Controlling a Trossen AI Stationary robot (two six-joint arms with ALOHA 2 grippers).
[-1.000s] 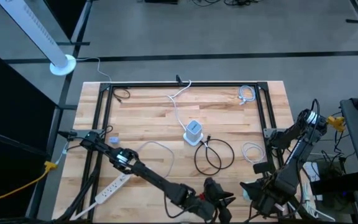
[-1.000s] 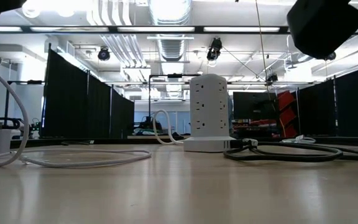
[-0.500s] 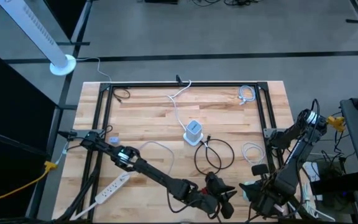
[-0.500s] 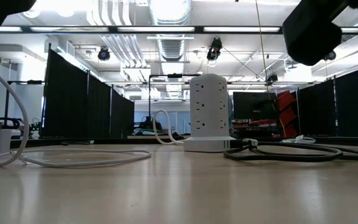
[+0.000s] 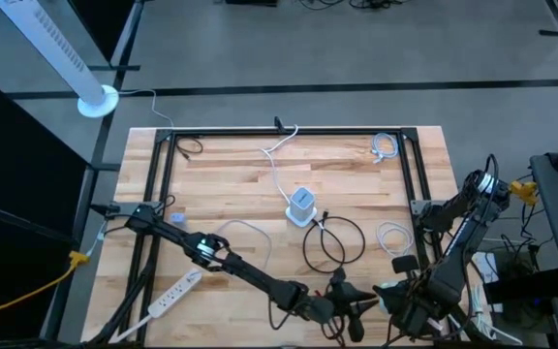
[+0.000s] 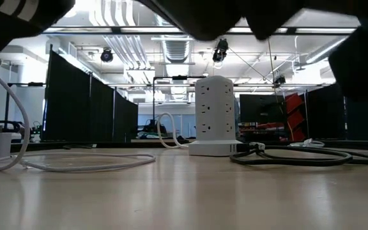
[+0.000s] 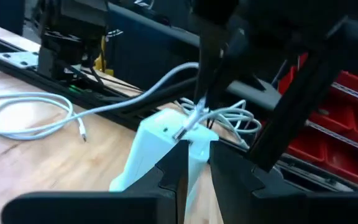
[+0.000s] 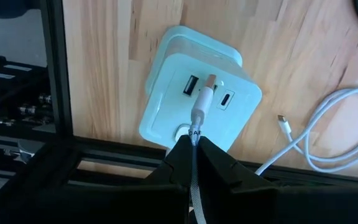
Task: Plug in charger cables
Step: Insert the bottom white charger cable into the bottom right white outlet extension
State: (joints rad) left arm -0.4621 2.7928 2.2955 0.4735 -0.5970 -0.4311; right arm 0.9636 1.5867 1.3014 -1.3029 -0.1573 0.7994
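A small white charger block [image 8: 194, 93] lies near the table's near right corner [image 5: 384, 295]. My right gripper [image 8: 193, 144] hangs over it, pointing down, shut on a white charger cable [image 8: 194, 127]. The cable's plug [image 8: 207, 90] is over the block's port face. My left gripper [image 7: 197, 155] comes in level from the table's left [image 5: 355, 303]. A narrow gap shows between its fingers, and the block's near edge [image 7: 196, 144] appears in that gap. A black cable [image 5: 332, 242] and other white cables [image 5: 392, 236] lie loose on the wood. My right gripper pinches the white cable just behind its plug [image 8: 196, 129], at the fingers' free ends. The fingers point down from above and lie along the cable. The plug's metal tip [image 8: 211, 80] is bare over the block's face between two ports; it is not in a port. Whether my left gripper touches the block, I cannot tell.
A white tower socket [image 5: 301, 206] stands mid-table, its cord running to the far edge. A flat power strip [image 5: 175, 291] lies near left with a white cable loop [image 5: 240, 233] beside it. Another coiled white cable [image 5: 384, 146] sits far right. A black frame rail [image 8: 55, 68] borders the block.
My left gripper has come down and gone toward the table's right edge, closing in on the charger block, and its wrist has turned. In the low view its arm now fills the upper picture. My right gripper and the block have stayed put.
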